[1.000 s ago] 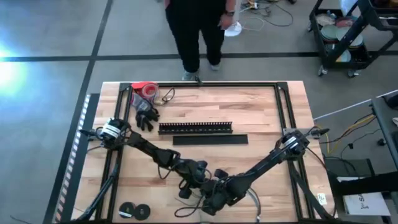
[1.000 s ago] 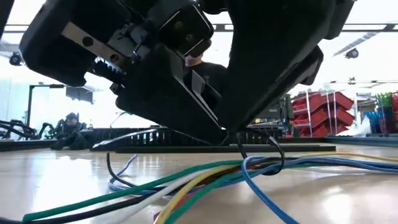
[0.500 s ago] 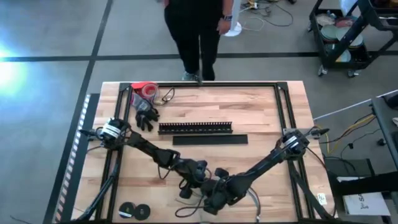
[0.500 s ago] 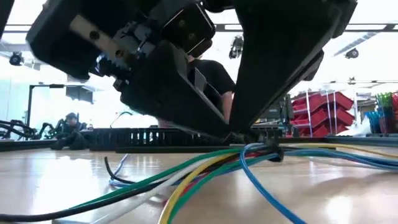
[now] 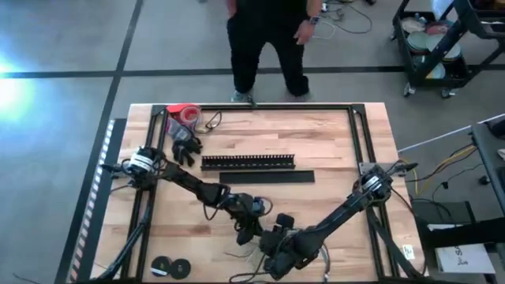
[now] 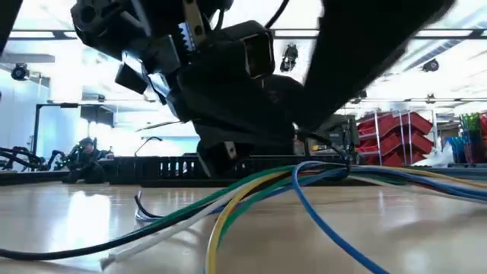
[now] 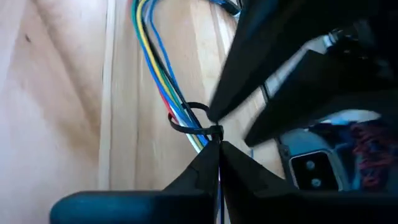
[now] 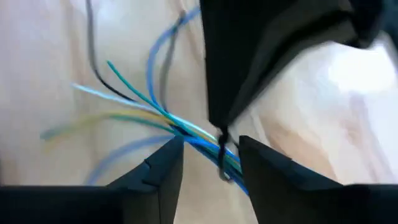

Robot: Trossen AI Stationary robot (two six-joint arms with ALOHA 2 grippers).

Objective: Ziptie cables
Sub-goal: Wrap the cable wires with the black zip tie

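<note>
Left gripper (image 7: 217, 149) is clenched on the tail of a black zip tie (image 7: 189, 121) looped round the cables (image 7: 155, 68), a detail only the left wrist view resolves; right gripper (image 8: 211, 146) stands released, fingers straddling the bundle; high view places the cables near the table (image 5: 331, 150) front edge, with bare wood beyond the slotted bar (image 5: 248, 162).

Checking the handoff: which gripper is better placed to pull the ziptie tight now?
Left, probably. The left gripper is shut on the ziptie tail, looped around the cables. The right gripper is open, straddling the bundle.
</note>
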